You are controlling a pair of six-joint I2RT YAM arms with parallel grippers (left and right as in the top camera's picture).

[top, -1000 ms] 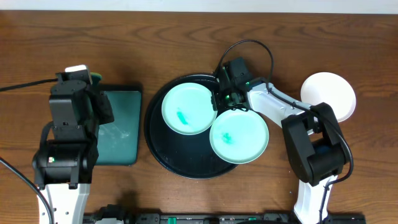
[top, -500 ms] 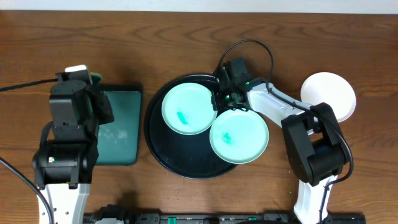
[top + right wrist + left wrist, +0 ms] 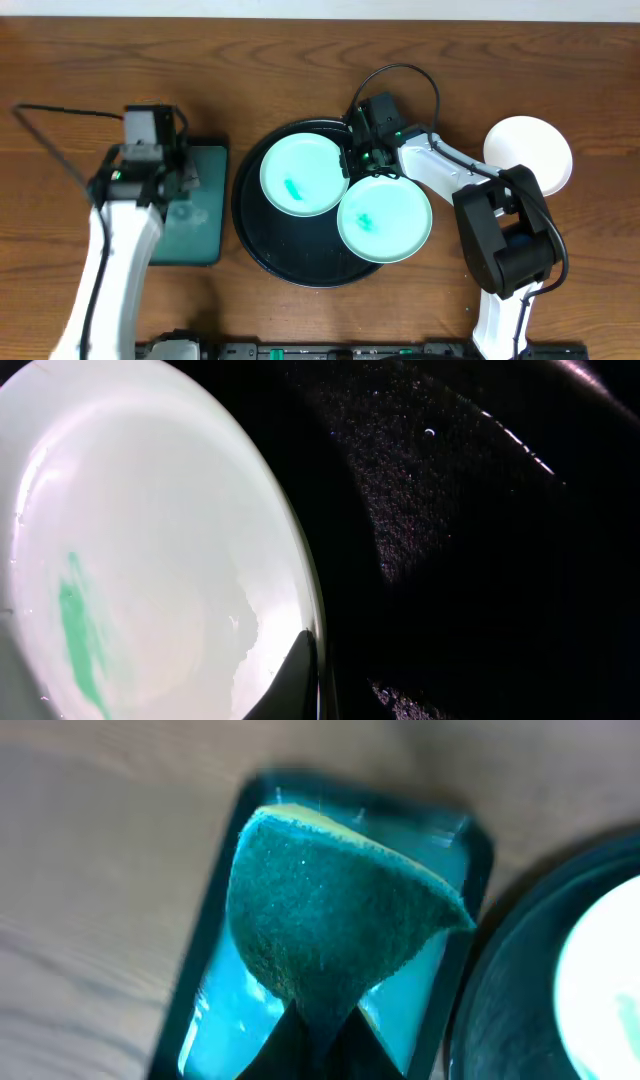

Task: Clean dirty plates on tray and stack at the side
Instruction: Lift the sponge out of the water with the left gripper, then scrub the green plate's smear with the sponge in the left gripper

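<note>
On the round black tray (image 3: 290, 255) lie two mint green plates, each with a teal smear: one at the back left (image 3: 303, 175), one at the front right (image 3: 385, 218). A white plate (image 3: 528, 155) rests on the table to the right of the tray. My right gripper (image 3: 352, 165) is shut on the right rim of the back-left mint plate (image 3: 150, 560); one dark finger (image 3: 295, 680) lies on its inside edge. My left gripper (image 3: 322, 1030) is shut on a green sponge (image 3: 330, 910) high above the small dark-green tray (image 3: 200, 970).
The small dark-green tray (image 3: 195, 215) lies left of the black tray, a narrow strip of wood between them. A black cable (image 3: 400, 75) loops behind the right arm. The right arm's base (image 3: 505, 250) stands at the front right.
The left arm has unfolded and swung right, so its gripper now hangs over the dark-green tray. The right arm and the plates have not moved.
</note>
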